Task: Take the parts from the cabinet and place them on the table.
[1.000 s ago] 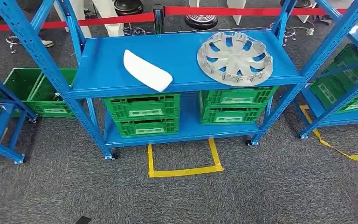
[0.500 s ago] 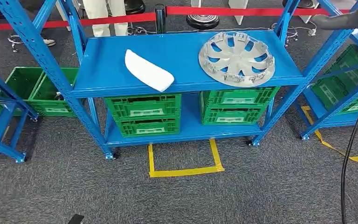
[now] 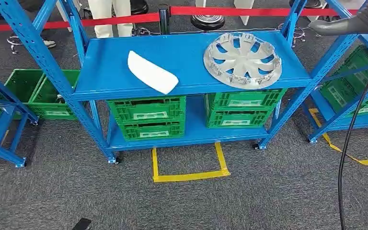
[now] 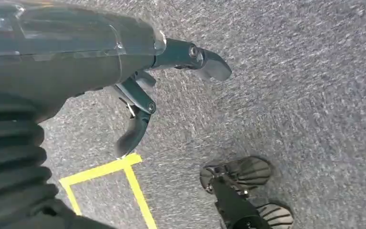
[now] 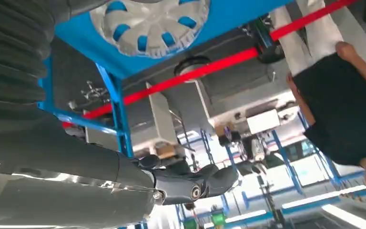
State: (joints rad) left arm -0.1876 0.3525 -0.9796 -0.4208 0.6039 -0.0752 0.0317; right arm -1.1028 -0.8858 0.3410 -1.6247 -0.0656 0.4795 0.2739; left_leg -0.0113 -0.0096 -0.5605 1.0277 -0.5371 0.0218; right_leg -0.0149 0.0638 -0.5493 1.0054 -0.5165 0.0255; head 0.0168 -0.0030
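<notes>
My left hand (image 4: 138, 102) hangs over the grey carpet (image 3: 249, 201), fingers loosely apart and holding nothing; a square of yellow tape (image 3: 189, 165) marks the floor just in front of the rack (image 3: 110, 79). My right hand (image 3: 350, 21) is raised at the upper right of the head view, beside the rack's right post; in its wrist view the fingers (image 5: 205, 181) lie stretched out and I see nothing in them.

The two parts sit on the rack's blue upper shelf, well apart. The hubcap (image 3: 242, 59) lies flat on the right side: silver-grey, round, with curved spokes, open slots between them and small clips around its rim. The white cover (image 3: 151, 72) lies on the left side: a smooth, elongated shell, rounded at its near end, set at an angle with that end close to the shelf's front edge.

Below, the lower shelf holds green crates (image 3: 146, 117) in two stacks. Another crate (image 3: 31, 93) stands on the floor to the left. Behind the rack runs a red barrier tape (image 3: 120, 20), and a person's light trousers (image 3: 106, 13) show beyond it.
</notes>
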